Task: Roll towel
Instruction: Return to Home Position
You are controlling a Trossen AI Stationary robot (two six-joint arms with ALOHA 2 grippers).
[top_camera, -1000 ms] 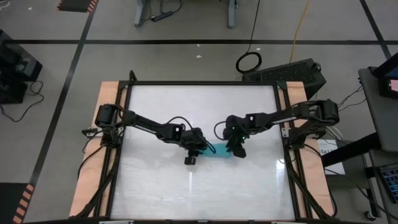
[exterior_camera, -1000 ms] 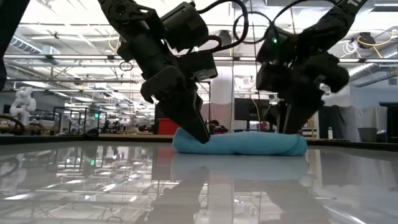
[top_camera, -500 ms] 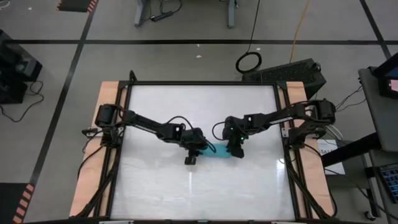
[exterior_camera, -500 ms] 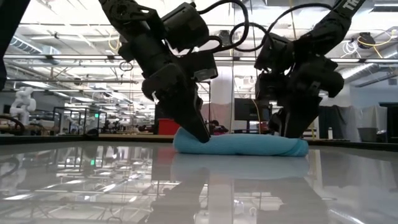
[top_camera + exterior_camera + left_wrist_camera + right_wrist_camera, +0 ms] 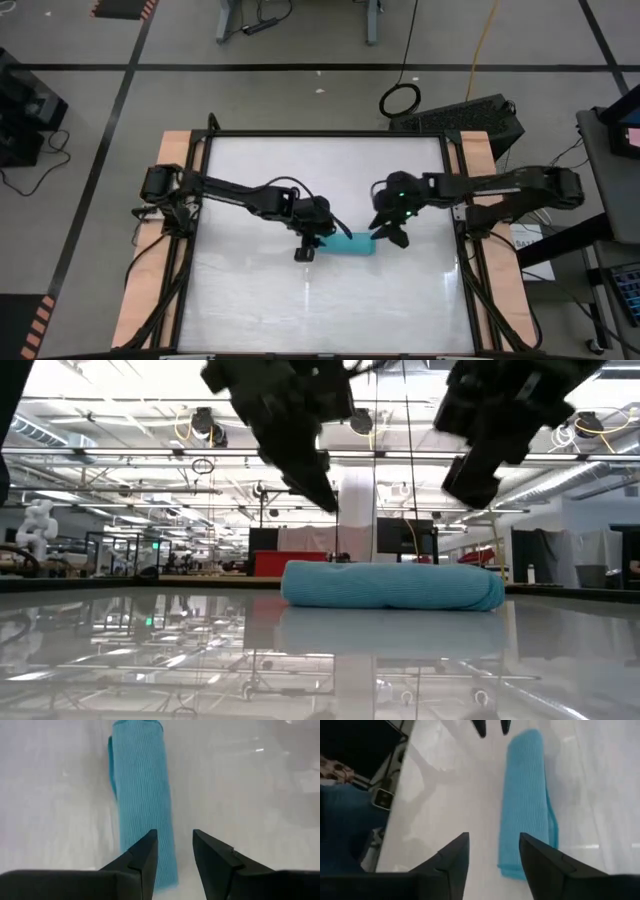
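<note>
A small turquoise-blue cloth towel point(image 5: 351, 244), rolled into a tight cylinder, lies near the middle of the glossy white desk point(image 5: 250, 300). The left gripper point(image 5: 174, 837) hangs above its left end and the right gripper point(image 5: 493, 837) above its right end, both with fingers parted, grasping nothing. Beyond the desk's far edge, a black ring of cable point(image 5: 400, 99) lies on the grey floor point(image 5: 300, 100).

In the low view both arms point(image 5: 290, 410) look smeared, and the top edge cuts them off. From above, the left pincer point(image 5: 327, 236) hides the left end of the towel point(image 5: 352, 243), but the right pincer point(image 5: 388, 236) leaves the right end in view. The right wrist view shows you only the left pincer's tips; the rest is cut off.
</note>
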